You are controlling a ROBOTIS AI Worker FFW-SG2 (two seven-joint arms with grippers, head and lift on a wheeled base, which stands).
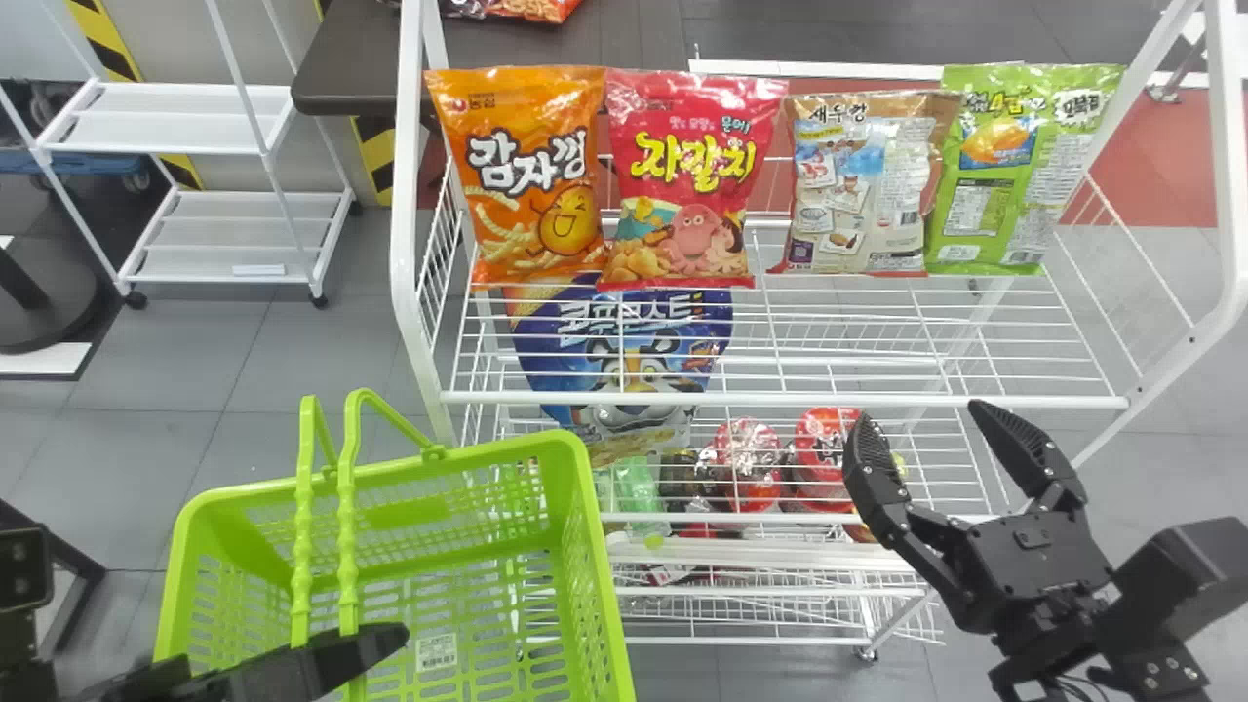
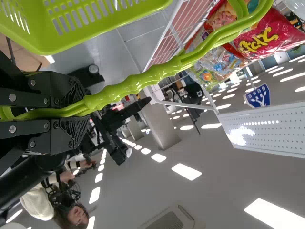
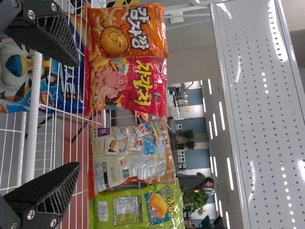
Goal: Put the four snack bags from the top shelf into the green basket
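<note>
Black arms point(image 1: 1194, 575), silver screws point(image 3: 31, 215) (small, round) – ridged fingers point(image 1: 1019, 448), thin cables point(image 1: 1077, 687)

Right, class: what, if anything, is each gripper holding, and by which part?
The left gripper holds the green basket by its two handles, gripped together. The right gripper is open and holds nothing.

Four snack bags point(image 1: 531, 175): top shelf point(image 1: 780, 399) | green basket point(image 1: 593, 546): lower left | right gripper point(image 1: 919, 413): fingers point(image 1: 1016, 450) apart

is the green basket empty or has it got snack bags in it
The basket is empty, as far as the head view shows: bare lattice inside, and all four snack bags stand on the top shelf.
</note>
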